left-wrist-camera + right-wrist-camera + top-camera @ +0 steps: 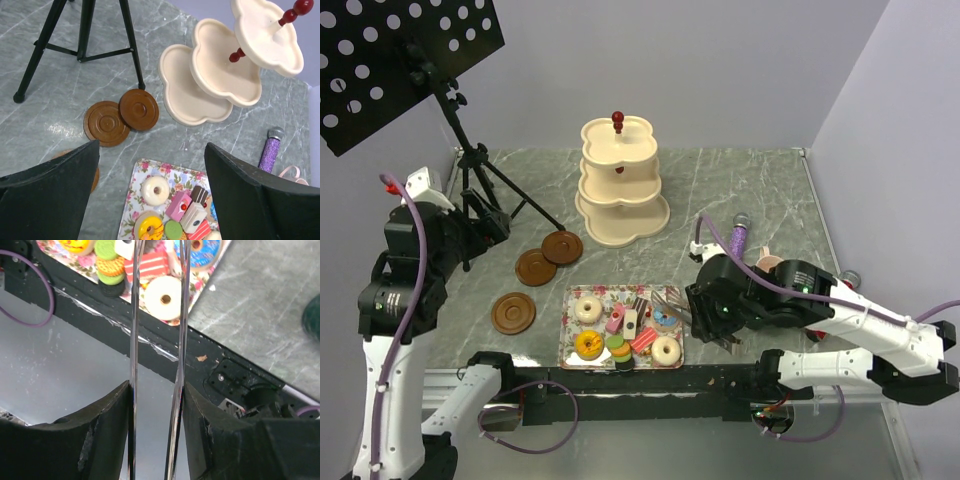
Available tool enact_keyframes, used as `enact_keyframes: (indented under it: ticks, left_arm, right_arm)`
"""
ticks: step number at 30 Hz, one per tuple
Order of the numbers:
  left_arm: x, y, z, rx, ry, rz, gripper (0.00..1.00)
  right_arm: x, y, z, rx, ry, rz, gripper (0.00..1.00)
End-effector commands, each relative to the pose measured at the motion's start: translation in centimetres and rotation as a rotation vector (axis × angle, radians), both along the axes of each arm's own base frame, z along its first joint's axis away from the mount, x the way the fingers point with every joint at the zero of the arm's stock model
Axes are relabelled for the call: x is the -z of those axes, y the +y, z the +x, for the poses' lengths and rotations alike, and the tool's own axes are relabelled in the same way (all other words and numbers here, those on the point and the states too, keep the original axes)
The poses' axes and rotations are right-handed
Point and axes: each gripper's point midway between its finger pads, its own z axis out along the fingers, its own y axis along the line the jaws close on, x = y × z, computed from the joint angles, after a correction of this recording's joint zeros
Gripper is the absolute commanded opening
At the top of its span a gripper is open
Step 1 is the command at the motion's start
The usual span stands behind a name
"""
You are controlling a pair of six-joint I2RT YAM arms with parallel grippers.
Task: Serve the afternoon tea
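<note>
Beyond the right pincer point(156, 390) and tongs point(182, 315), a white doughnut point(163, 298).

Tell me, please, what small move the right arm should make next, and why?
Probably lower the tongs a little toward the sweets on the floral tray. The right gripper is clamped on the tongs, whose blades stand apart above the tray's near end, and the cream stand has bare tiers.
</note>
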Motion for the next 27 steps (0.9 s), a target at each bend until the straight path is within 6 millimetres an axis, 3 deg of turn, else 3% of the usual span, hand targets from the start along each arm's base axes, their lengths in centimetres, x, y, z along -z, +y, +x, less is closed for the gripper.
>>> enact_keyframes:
  ticks: [1,7,21,27]
  left_arm:
    - [0.3,-0.5,-0.1,0.037,0.074,0.014,0.90]
    - [-0.7,0.2,0.0,0.005,0.067,0.031,0.92]
    - [1.7,-0.4,-0.5,0.023,0.078,0.000,0.94]
    - [2.9,-0.2,-1.1,0.010,0.083,-0.003,0.95]
  right_arm:
    - [-1.4,1.9,0.7,-0.058,-0.038,0.032,0.50]
    - [-1.3,2.6,0.8,-0.079,-0.030,0.010,0.51]
    - [-0.7,7.5,1.3,-0.182,0.051,-0.070,0.53]
    - [0.6,7.3,1.9,-0.170,0.050,-0.153,0.53]
